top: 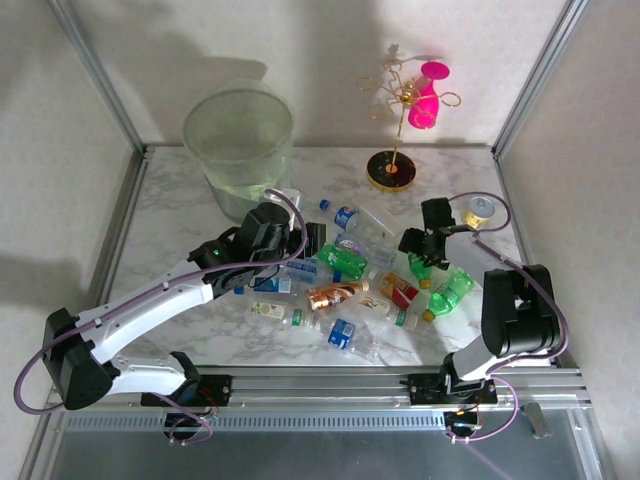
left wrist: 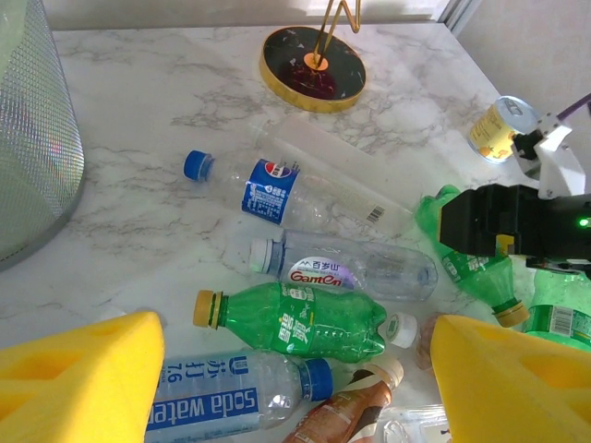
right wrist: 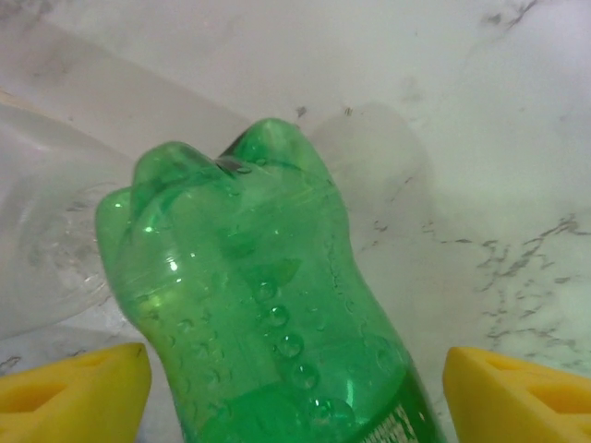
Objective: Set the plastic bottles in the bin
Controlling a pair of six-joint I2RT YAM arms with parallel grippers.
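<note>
Marble table (top: 170,230) at centre. Pale walls (top: 330,60) at twelve, nine and three. Metal posts (top: 100,75) at eleven and one. Soft shadows at twelve.

Green bottle (right wrist: 268,305): cap end off-frame

Wearing white shells along the long links of the left arm (top: 150,305) and black housings at its joints. Pairing a black boxy upper link on the right arm (top: 515,310) with a white lower one. Trailing thin purple cables (top: 17,385) in loops from both arms. Showing bright yellow wedge-shaped fingertips (left wrist: 83,369) on the left pincer (left wrist: 295,388) and the right pincer (right wrist: 295,392) alike.
</note>
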